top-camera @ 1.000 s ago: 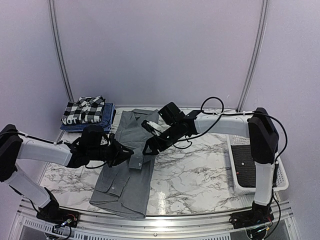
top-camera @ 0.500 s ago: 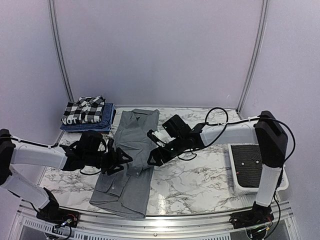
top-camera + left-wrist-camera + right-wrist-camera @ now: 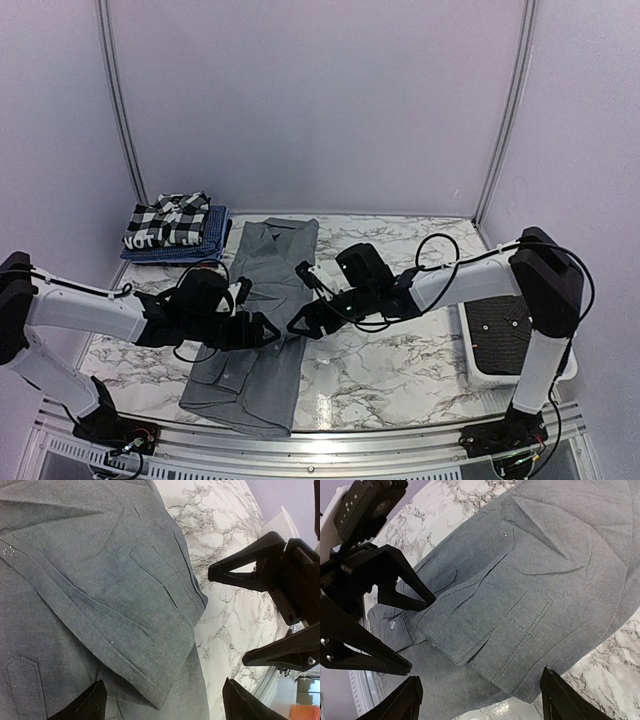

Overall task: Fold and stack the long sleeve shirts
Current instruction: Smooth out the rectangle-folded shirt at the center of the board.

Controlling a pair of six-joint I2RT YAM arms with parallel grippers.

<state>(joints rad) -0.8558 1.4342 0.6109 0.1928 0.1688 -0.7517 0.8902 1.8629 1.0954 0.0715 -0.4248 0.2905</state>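
Grey shirt (image 3: 262,270) lies flat on the bench (image 3: 400,370), a sleeve folded across its front, likely to narrow it. Left pincer (image 3: 262,330) and right pincer (image 3: 303,318) hover spread and empty over its middle. Checked shirt (image 3: 168,222) tops blue shirt (image 3: 212,238) at the far-left corner, starting the stack.

Centre: grey shirt (image 3: 262,290), plain mid-tone. 10 o'clock: checked shirt (image 3: 168,220), blk/wht, over blue shirt (image 3: 214,235). Table (image 3: 390,365): wht marble w/ grey veining. 3 o'clock: basket (image 3: 487,378) wht; charcoal shirt (image 3: 495,330) inside, dk.
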